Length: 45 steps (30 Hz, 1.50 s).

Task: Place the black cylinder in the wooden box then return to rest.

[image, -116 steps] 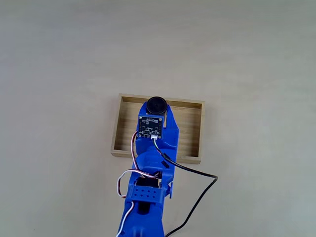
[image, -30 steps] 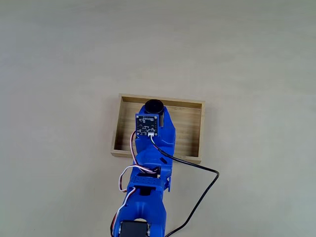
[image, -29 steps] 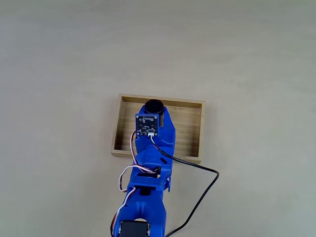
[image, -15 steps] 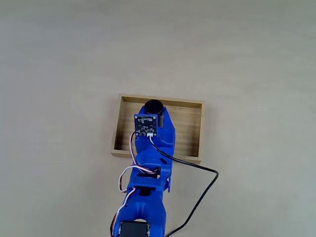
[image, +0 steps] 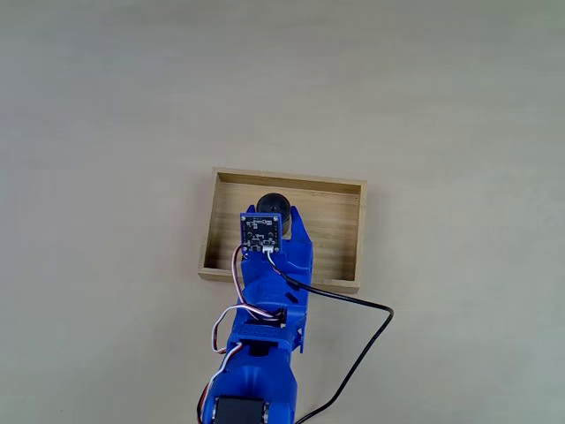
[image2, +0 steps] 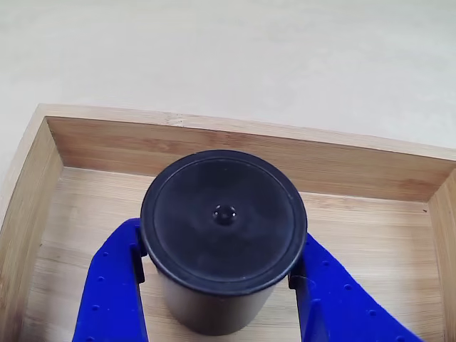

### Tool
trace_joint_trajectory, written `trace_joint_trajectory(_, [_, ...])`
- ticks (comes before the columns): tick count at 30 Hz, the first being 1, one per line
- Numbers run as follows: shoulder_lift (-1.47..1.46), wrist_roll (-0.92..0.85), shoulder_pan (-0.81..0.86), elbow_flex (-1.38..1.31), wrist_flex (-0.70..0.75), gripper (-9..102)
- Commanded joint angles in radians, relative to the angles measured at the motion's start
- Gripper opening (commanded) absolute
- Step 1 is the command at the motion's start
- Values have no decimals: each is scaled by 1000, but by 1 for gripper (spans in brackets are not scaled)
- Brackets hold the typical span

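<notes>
The box lay on the pale table, its long sides running left to right. The blue arm reached in from the near edge over the box's near wall. A small circuit board sat on the arm's far end. Just beyond it the cylinder showed inside the box, left of centre, partly hidden by the board. A black cable looped right across the table.

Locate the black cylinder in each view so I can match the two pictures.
Fixed view: black cylinder sits inside the wooden box, near its far wall, partly under the arm.
Other view: cylinder fills the centre, between the blue jaws.
Shared landmark: the box's far wall.
</notes>
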Motion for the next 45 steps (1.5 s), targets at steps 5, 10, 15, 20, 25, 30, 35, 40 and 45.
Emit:
trace_joint_trajectory(5, [-138,8,5,-9,-20,30])
trace_joint_trajectory(10, [-169,8,5,-6,-18,30])
trace_joint_trajectory(15, [-202,9,8,6,-17,30])
trace_joint_trajectory(20, [-262,8,8,21,46,30])
trace_joint_trajectory(25, [-362,-9,8,25,166,30])
trace_joint_trajectory(30, [-503,-29,5,26,324,30])
trace_joint_trajectory(35, [-678,-54,-6,29,529,29])
trace_joint_trajectory(40, [-857,-87,-11,35,732,29])
trace_joint_trajectory(45, [-1057,-135,-11,52,946,28])
